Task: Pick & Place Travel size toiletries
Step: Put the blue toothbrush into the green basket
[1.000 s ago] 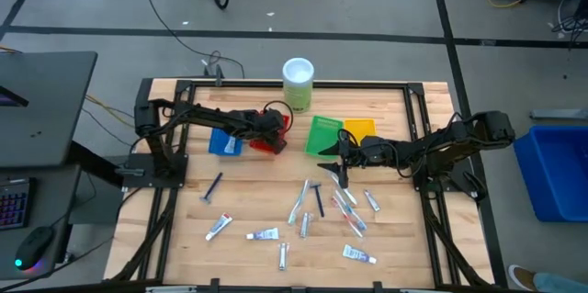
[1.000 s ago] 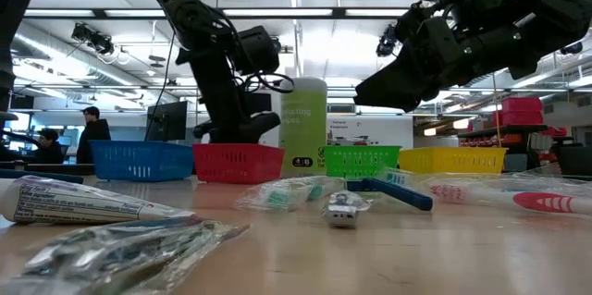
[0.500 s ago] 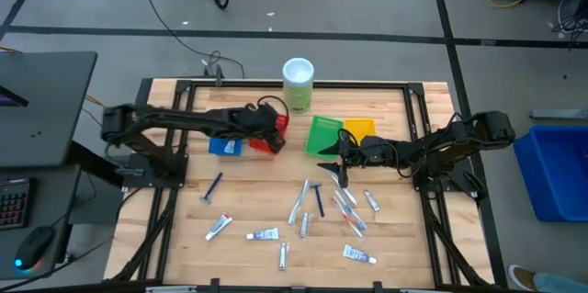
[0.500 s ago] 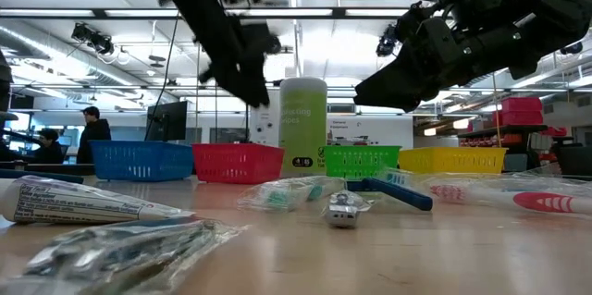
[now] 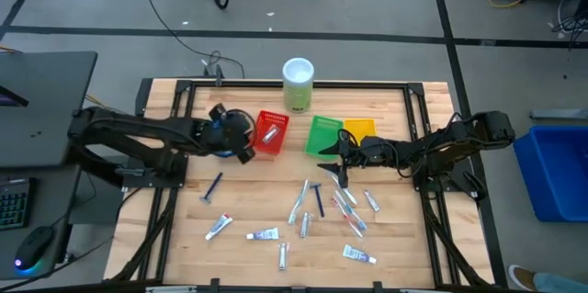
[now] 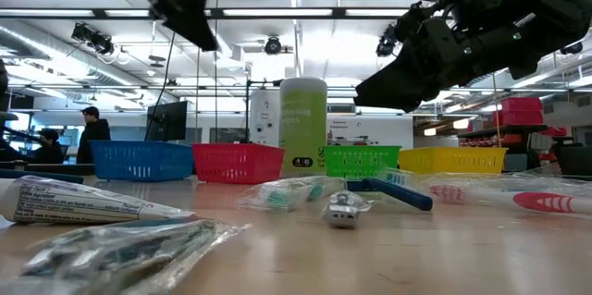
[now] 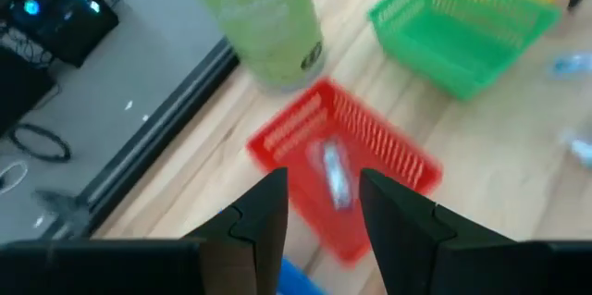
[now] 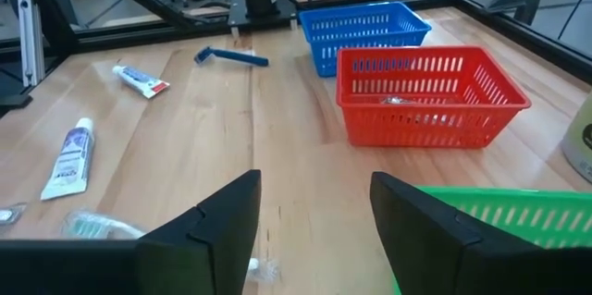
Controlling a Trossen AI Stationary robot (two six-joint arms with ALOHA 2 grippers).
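My left gripper (image 5: 244,144) hangs open above the table, between the blue tray (image 6: 141,159) and the red tray (image 5: 269,133); it holds nothing (image 7: 324,193). A small wrapped item (image 7: 333,171) lies on the red tray's floor. My right gripper (image 5: 331,159) is open and empty, hovering just in front of the green tray (image 5: 323,134). Several toiletries lie flat on the near half of the table: white tubes (image 5: 265,234), a blue razor (image 5: 213,185), another razor (image 5: 319,198) and wrapped toothbrushes (image 5: 345,207).
The yellow tray (image 5: 359,129) stands next to the green one. A pale green cylinder with a white top (image 5: 298,84) stands upright at the far edge behind the trays. Bare wood lies between the trays and the scattered items. People stand in the room beyond.
My left arm has pulled back from over the red tray toward the table's left edge and has risen. The red tray, earlier covered by the gripper, now shows a wrapped item inside. My right arm has kept still.
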